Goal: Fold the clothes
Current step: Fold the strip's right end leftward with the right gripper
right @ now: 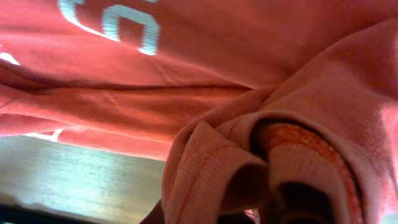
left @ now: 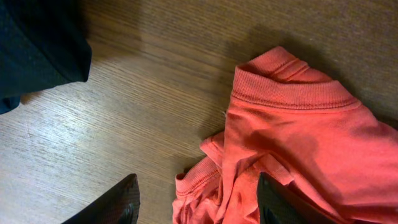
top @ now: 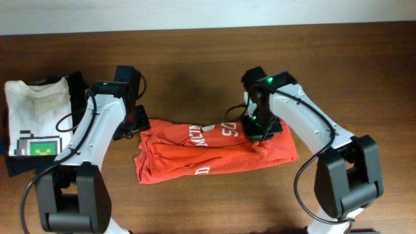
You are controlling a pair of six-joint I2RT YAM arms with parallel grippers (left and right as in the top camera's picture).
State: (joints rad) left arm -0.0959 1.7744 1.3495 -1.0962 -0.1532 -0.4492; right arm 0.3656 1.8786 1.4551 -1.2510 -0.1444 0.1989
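Observation:
The red-orange T-shirt with white lettering lies bunched in a long strip across the table's middle. My left gripper is open at the shirt's left end. In the left wrist view its two dark fingers straddle a crumpled ribbed hem of the shirt, close above the wood. My right gripper is shut on a bunched fold of the shirt near its right end. In the right wrist view the cloth wraps over the fingers and hides them.
A white T-shirt with a green pixel graphic lies on a black folded garment at the far left. The black garment's corner shows in the left wrist view. Brown wooden table all round.

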